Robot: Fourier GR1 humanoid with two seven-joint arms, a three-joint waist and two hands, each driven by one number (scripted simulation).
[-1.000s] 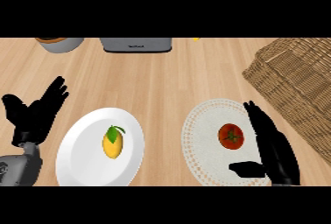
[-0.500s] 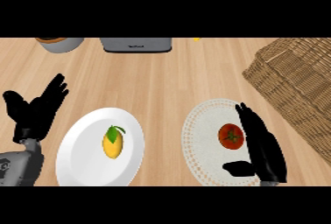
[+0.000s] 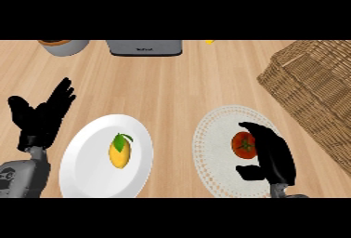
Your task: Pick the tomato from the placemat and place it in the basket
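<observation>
Pale wood forms the one counter (image 3: 171, 88), which fills the head view. One wicker basket (image 3: 315, 79) takes the right side, cut off by the edge of the view. One white plate (image 3: 89, 172) lies at lower left. One round, pale placemat (image 3: 216, 139) with a dotted rim lies at lower centre-right, between the plate and the basket and just beside the basket's near wall.

Two black hands show. The left hand (image 3: 41, 121) rests at the left edge, just beside the plate, with fingers straight, pointing up and spread, holding nothing. The right hand (image 3: 274, 155) lies over the right part of the placemat. Its fingers curve to the left over the top of the tomato and its thumb sticks out to the left below it, so the hand is spread rather than closed round anything. Whether it touches the tomato cannot be told.

At the far edge stand one grey appliance (image 3: 145, 46) and, to its left, one grey bowl (image 3: 65, 46), both partly cut off.

One yellow fruit (image 3: 120, 155) with a green leaf lies in the middle of the plate. One red tomato (image 3: 241, 144) — the only one — sits on the placemat, its right edge hidden by the right hand. One small yellow scrap (image 3: 209, 42) shows at the far edge, too small to name.
</observation>
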